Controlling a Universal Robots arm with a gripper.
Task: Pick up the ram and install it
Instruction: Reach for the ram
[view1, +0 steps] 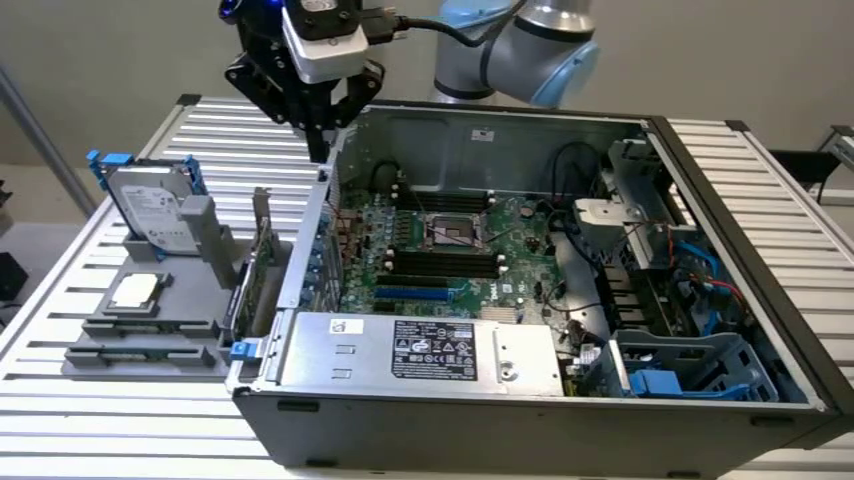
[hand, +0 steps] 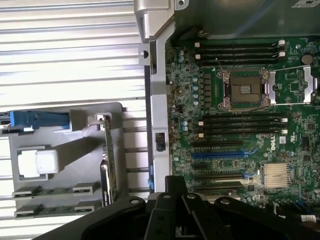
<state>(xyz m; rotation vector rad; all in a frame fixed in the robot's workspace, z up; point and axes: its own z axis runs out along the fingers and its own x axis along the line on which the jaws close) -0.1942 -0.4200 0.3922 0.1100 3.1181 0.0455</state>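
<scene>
**Surface.** Table (view1: 80, 400) of pale metal slats running the exterior view's left to right. It carries items 1 to 3 below.

**Room.** Plain beige wall (view1: 107, 50) behind the table.

**Item 1.** Computer case (view1: 534, 430), lying on its side with the side panel off. The green motherboard (view1: 454, 250) is exposed, with black memory slots on both sides of the bare processor socket. A silver power supply (view1: 400, 350) sits at the near edge.

**Item 2.** Grey holder (view1: 200, 250) on the table, just beside the case on the exterior view's left. It holds:
- a hard drive (view1: 150, 205) in a blue frame, standing tilted
- a processor chip (view1: 138, 290), lying flat
- an expansion card (view1: 260, 260), standing on edge next to the case wall

**Item 3.** Ram (view1: 147, 327) (hand: 52, 191), a thin green stick seated lengthwise in one of the holder's two near slots. A second similar stick sits in the slot beside it.

**Item 4.** Gripper (view1: 318, 150) (hand: 172, 200), black, pointing down. It hangs over the case wall nearest the holder and is well apart from the ram. Its fingers (view1: 320, 135) are pressed together.
</scene>
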